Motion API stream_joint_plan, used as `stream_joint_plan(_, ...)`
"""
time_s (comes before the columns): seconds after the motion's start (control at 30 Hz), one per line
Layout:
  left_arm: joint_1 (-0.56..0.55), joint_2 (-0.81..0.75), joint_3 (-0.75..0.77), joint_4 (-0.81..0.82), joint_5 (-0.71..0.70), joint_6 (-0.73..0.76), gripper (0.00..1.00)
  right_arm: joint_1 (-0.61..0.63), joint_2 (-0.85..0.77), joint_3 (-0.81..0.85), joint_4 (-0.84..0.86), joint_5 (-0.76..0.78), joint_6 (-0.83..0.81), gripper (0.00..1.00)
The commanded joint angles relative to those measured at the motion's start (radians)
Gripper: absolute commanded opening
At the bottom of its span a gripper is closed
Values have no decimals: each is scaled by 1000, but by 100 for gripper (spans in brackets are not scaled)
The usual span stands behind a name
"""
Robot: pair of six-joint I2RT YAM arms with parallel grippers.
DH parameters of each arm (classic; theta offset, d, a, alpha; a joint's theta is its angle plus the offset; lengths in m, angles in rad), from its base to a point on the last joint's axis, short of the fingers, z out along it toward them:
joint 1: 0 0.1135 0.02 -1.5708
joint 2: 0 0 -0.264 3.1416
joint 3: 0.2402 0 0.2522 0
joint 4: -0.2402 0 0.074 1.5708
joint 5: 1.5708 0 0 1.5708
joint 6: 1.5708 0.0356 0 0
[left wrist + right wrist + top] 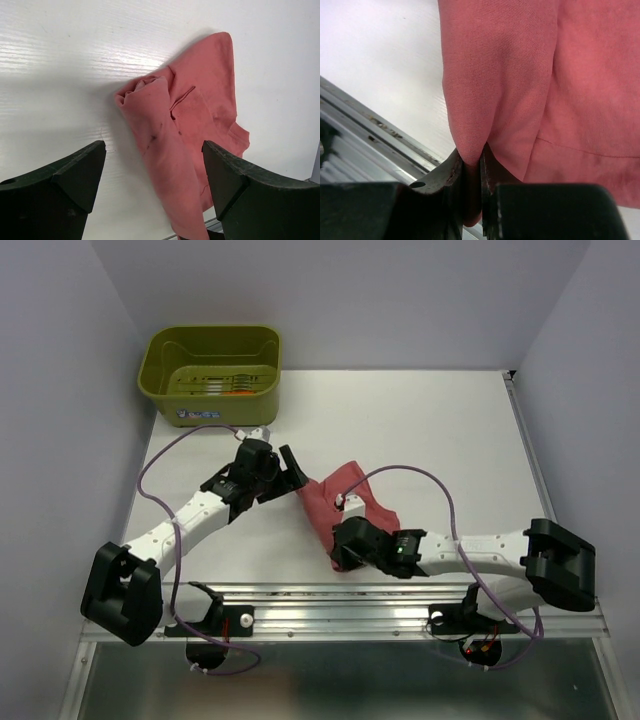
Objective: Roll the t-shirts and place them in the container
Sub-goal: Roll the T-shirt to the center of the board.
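Note:
A dusty rose t-shirt (pixel 335 498) lies partly rolled in the middle of the white table. Its rolled edge (pixel 160 135) runs lengthwise between the fingers of my left gripper (pixel 154 150). That gripper is open wide and holds nothing; it hovers at the roll's far-left end (pixel 293 472). My right gripper (pixel 345 552) is at the roll's near end, shut on a pinched fold of the t-shirt (pixel 520 75). The cloth is squeezed between its two jaws (pixel 472 167). A thin orange-red streak (pixel 233 394) shows inside the tub; I cannot tell what it is.
An olive-green plastic tub (pixel 160 370) stands at the table's back left corner. A metal rail (pixel 340 602) runs along the near edge, just below the right gripper (pixel 365 135). Walls close in the left, right and back sides.

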Motion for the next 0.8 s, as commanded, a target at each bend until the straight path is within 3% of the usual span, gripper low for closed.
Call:
stream_joint_plan(0.0, 9, -33, 38, -15, -11, 31, 89, -56, -66, -47, 172, -169, 46, 1)
stream_joint_plan(0.53, 0, 3, 31, 52, 89, 34, 87, -338, -198, -288, 430, -568, 227, 1)
stream_joint_plan(0.77, -55, 59, 63, 87, 118, 39, 82, -429, -198, -407, 575, -706, 326, 1)
